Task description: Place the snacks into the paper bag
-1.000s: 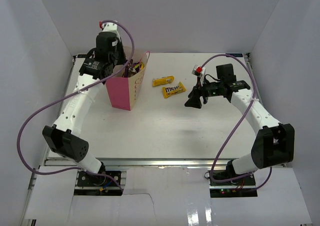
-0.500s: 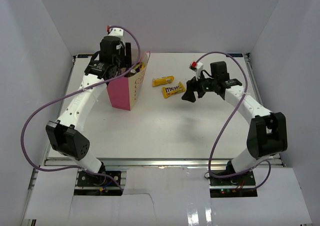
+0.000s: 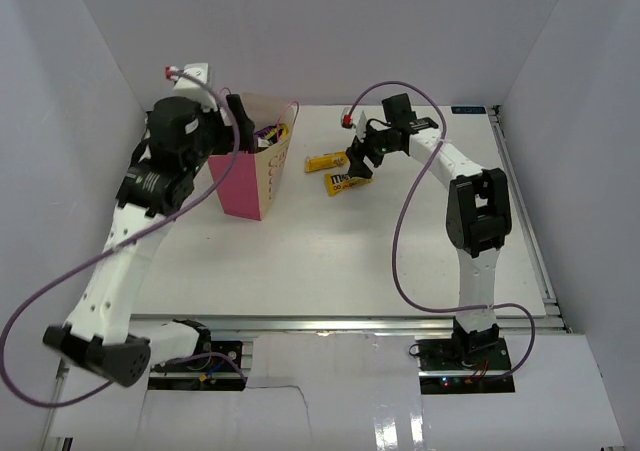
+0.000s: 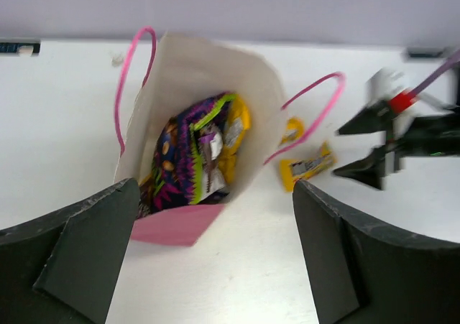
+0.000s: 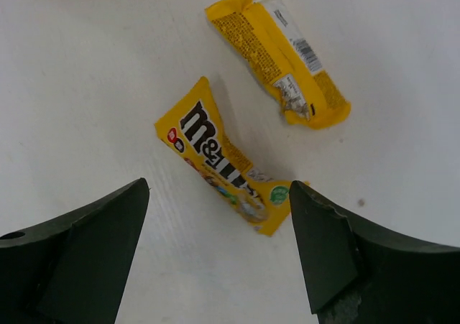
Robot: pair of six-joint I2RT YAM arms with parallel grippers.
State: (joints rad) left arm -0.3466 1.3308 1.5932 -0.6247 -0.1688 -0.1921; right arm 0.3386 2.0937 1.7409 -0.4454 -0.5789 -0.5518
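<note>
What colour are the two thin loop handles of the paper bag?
Pink. The handles on the paper bag show best in the left wrist view.

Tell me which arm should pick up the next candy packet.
Right. The right end effector, open, hovers over the M&M's packet, with the second yellow packet just beyond. The left end effector, also open, is up in front of the bag, away from both.

The left arm reaches up high. Its left gripper (image 4: 214, 191) is wide open, high in front of the paper bag (image 3: 243, 183) and pointing toward it. The right arm stretches far out to the bag's right side, with the right gripper (image 5: 219, 189) open and pointing down.
</note>
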